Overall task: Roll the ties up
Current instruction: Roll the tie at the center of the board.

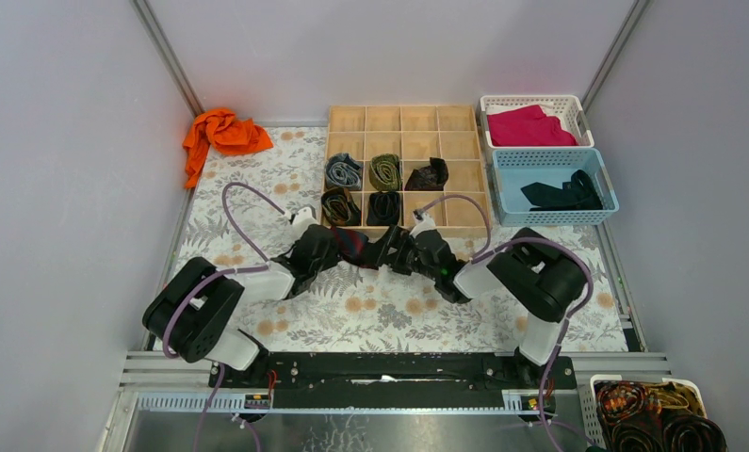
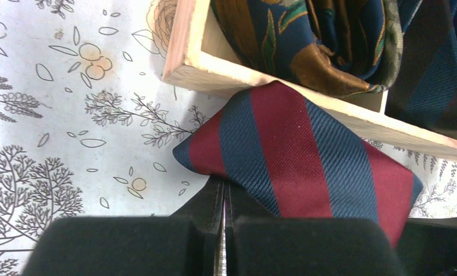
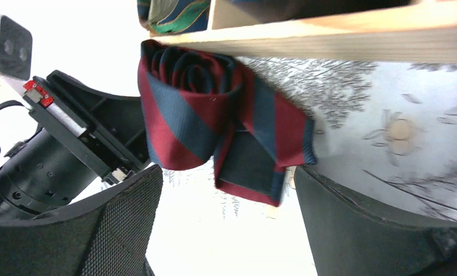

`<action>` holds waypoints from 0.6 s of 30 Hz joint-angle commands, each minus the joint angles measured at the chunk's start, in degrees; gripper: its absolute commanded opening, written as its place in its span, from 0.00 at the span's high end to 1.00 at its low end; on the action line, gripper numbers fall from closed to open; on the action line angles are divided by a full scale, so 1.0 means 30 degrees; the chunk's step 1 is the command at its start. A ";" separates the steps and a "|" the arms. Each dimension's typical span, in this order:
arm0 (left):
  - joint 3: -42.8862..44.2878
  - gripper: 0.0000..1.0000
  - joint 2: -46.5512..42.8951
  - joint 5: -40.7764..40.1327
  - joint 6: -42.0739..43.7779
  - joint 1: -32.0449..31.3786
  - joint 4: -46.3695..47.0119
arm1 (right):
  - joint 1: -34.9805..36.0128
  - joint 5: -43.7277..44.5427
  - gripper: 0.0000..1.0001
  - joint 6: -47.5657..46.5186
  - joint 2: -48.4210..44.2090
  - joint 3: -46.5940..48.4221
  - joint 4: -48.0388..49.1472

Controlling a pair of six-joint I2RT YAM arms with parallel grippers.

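A navy tie with red diagonal stripes [image 1: 354, 243] lies rolled into a loose coil on the floral mat, against the front wall of the wooden organizer [image 1: 400, 118]. My left gripper [image 1: 328, 247] is shut, and its tips [image 2: 223, 187] pinch the coil's edge [image 2: 295, 149]. My right gripper [image 1: 389, 252] is open, with one finger on each side of the coil's loose tail [image 3: 249, 172], not touching it. The coil [image 3: 191, 109] shows its spiral end in the right wrist view. Rolled grey-blue [image 1: 343, 171], olive [image 1: 384, 172], dark [image 1: 429, 175], brown [image 1: 340, 206] and black [image 1: 383, 207] ties sit in organizer cells.
A blue basket [image 1: 512, 179] at the right holds a black tie [image 1: 563, 195]. A white basket [image 1: 578, 108] behind it holds the magenta cloth [image 1: 529, 127]. The orange cloth [image 1: 221, 134] lies at the back left. A bin [image 1: 658, 419] of coiled ties stands at the near right.
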 commanded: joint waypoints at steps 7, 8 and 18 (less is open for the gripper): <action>-0.0714 1.00 -0.0210 -0.0323 0.1104 0.0955 -0.1731 | -0.1237 0.1739 0.08 -0.1869 -0.2459 0.0158 -0.3945; -0.0732 1.00 -0.0290 -0.0324 0.1147 0.0992 -0.1784 | -0.1247 0.1476 0.08 -0.1930 -0.2262 0.0234 -0.3851; -0.0499 1.00 -0.0946 0.0681 0.1273 0.1118 -0.2384 | -0.1277 -0.2910 0.07 -0.0671 0.0526 0.0374 0.1068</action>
